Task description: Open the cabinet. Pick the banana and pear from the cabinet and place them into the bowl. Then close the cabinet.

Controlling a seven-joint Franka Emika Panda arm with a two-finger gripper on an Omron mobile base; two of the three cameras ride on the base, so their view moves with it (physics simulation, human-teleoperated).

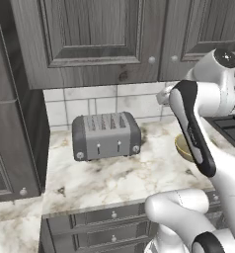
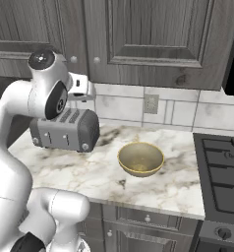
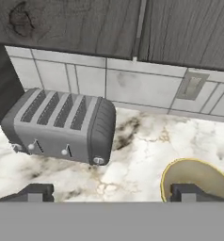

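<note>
The cabinet (image 1: pixel 95 39) (image 2: pixel 153 34) hangs on the wall with both dark grey doors shut, and its round knobs (image 1: pixel 151 60) sit near the lower corners. Its bottom edge (image 3: pixel 85 23) runs across the top of the hand view. The banana and the pear are hidden. The tan-yellow bowl (image 2: pixel 141 158) (image 3: pixel 198 176) stands empty on the marble counter, right of the toaster; in the left base view the arm covers part of the bowl (image 1: pixel 181 146). My gripper (image 3: pixel 111 193) is open with nothing between its fingers. It hovers just below the cabinet doors, above the counter between toaster and bowl.
A grey toaster (image 1: pixel 106 134) (image 2: pixel 65 129) (image 3: pixel 62 124) stands against the tiled wall. A black stove (image 2: pixel 222 167) lies to the right of the bowl. A wall outlet (image 2: pixel 151 103) sits behind the bowl. The tall side cabinet (image 1: pixel 11 123) bounds the counter on the left, with drawers (image 1: pixel 104 227) below.
</note>
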